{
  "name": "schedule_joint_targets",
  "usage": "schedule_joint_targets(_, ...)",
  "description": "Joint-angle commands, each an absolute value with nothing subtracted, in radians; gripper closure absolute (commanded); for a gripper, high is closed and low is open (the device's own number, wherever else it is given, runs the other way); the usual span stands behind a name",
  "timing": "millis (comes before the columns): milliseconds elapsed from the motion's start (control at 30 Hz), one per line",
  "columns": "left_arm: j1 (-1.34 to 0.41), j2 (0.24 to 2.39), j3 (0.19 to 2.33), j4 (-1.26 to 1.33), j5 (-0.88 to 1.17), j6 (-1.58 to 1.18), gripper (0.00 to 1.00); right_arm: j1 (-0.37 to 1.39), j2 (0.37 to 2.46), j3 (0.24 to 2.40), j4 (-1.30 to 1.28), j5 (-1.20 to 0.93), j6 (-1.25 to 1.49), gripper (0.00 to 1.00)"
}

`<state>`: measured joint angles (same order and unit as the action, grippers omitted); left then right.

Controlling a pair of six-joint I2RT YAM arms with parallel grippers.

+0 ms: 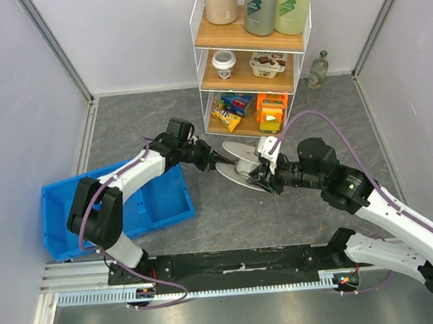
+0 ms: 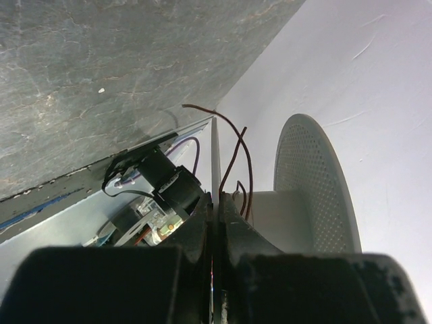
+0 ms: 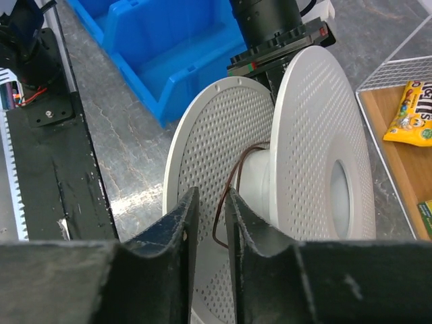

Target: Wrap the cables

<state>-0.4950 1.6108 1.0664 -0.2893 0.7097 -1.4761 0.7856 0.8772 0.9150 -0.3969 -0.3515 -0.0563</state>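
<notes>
Top external view, left to right: a blue bin sits on the tabletop at 8 o'clock of centre, and the left arm reaches across it to the white spool in the middle. We see the left fingers meeting the spool on its 9 o'clock side. From the left wrist they are pressed together on the thin rim of one flange, seen edge-on, so we take this arm to be steadying the spool. The cable, a very thin dark wire, springs off the hub in loose loops just beside those fingers, its free end curling toward 10 o'clock in that view.

Further right, the right fingers sit at the spool's 4 o'clock. From the right wrist they stand slightly parted with a narrow gap, facing the slot between the two flanges. A loop of cable drops from the hub toward 7 o'clock and crosses that gap. We cannot tell whether it touches either finger.

We judge the winding step to be in hand and early: only a loose loop or two shows at the hub. Next, the right fingers would need to close exactly on the slack loop, draw it gently taut and lay it round the hub between the flanges.
</notes>
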Motion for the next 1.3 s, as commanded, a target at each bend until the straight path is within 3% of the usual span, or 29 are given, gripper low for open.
schedule_joint_targets(0,-0.508,1.606,1.048,-0.19,0.83,-1.491,0.98,0.795,0.879,0.962,-0.394,-0.288,-0.083,0.65)
schedule_joint_targets(333,-0.482,1.608,1.023,-0.216,0.848,-1.41,0.98,0.795,0.838,0.986,-0.41,-0.456,-0.107,0.28)
schedule_joint_targets(900,-0.471,1.615,0.971,-0.169,0.922,-1.349,0.98,0.796,0.867,1.106,-0.324,-0.581,-0.026,0.16)
schedule_joint_targets(1267,-0.502,1.652,1.035,-0.302,1.095,-0.941,0.98,0.663,1.026,1.308,-0.287,-0.569,0.262,0.12)
